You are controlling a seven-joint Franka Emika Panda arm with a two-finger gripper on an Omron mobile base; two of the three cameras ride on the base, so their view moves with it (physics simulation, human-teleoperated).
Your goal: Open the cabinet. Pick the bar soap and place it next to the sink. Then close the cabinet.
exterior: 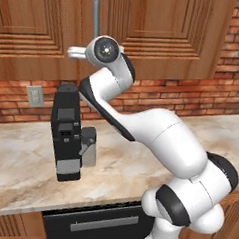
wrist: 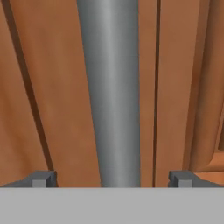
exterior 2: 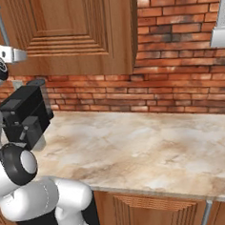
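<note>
Spread fingertips [wrist: 41, 179] of the gripper [wrist: 112, 180] straddle the cabinet [wrist: 52, 87] door's handle [wrist: 111, 87] at centre frame. Closing off-centre might let it slip. Soap presumably sits behind the shut door.

Arm [exterior: 155, 134]: glossy white shell in rounded, bulbous segments, with dark black bands at the joints. Wrist end [exterior: 104, 50]: round white cap with a dark grey disc at its centre and a short pale grey stub at one side. Base [exterior 2: 49, 200]: broad white rounded body with a black ring joint. Hand [wrist: 112, 179]: two small dark grey fingertips [wrist: 41, 179], blocky and square-ended.
</note>
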